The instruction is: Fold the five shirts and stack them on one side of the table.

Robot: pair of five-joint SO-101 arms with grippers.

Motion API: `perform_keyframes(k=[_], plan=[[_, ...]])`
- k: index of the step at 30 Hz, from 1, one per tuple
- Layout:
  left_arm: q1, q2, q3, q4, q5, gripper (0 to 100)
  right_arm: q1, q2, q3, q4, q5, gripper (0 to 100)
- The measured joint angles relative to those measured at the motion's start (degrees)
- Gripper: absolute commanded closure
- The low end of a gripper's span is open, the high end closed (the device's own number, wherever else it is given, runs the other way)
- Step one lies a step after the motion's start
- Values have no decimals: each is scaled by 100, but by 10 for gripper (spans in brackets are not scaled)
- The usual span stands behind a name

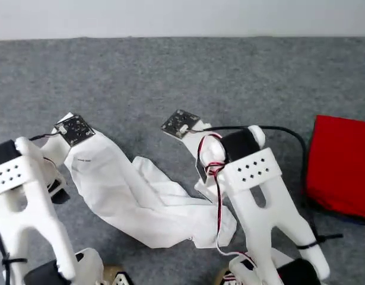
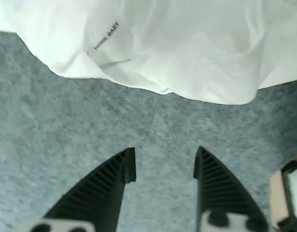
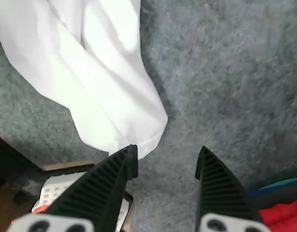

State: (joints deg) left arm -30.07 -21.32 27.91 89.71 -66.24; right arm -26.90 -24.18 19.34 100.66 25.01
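Observation:
A white shirt [image 1: 140, 199] lies crumpled in a diagonal band on the grey carpeted table, between the two arms. In the left wrist view its labelled edge [image 2: 153, 43] lies a short way beyond my open left gripper [image 2: 165, 166], which hangs over bare carpet. My right gripper [image 3: 166, 162] is open too, with a corner of the white shirt [image 3: 90, 77] just beside one fingertip. A folded red shirt [image 1: 341, 166] lies at the table's right side, on top of darker folded cloth.
The grey carpet [image 1: 188, 77] stretches bare across the far half of the table. The arms' white bases [image 1: 271, 237] stand at the near edge. The red stack's corner [image 3: 283, 212] appears close to the right gripper.

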Motion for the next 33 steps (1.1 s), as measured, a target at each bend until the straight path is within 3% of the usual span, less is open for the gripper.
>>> perform_keyframes(k=[6, 15, 23, 26, 29, 33], plan=[[281, 545, -387, -290, -237, 794, 0, -352, 475, 0, 0, 804], [1002, 1600, -598, -826, 141, 794, 0, -378, 475, 0, -35, 803], [1125, 2558, -598, -905, 158, 795, 0, -378, 475, 0, -35, 803], [1125, 2945, -598, -1073, 158, 851, 0, -378, 475, 0, -35, 804], [1125, 3297, -598, -1257, 158, 983, 0, -378, 475, 0, -35, 804], [1125, 3341, -738, -1231, 167, 988, 0, -378, 475, 0, -35, 804]])
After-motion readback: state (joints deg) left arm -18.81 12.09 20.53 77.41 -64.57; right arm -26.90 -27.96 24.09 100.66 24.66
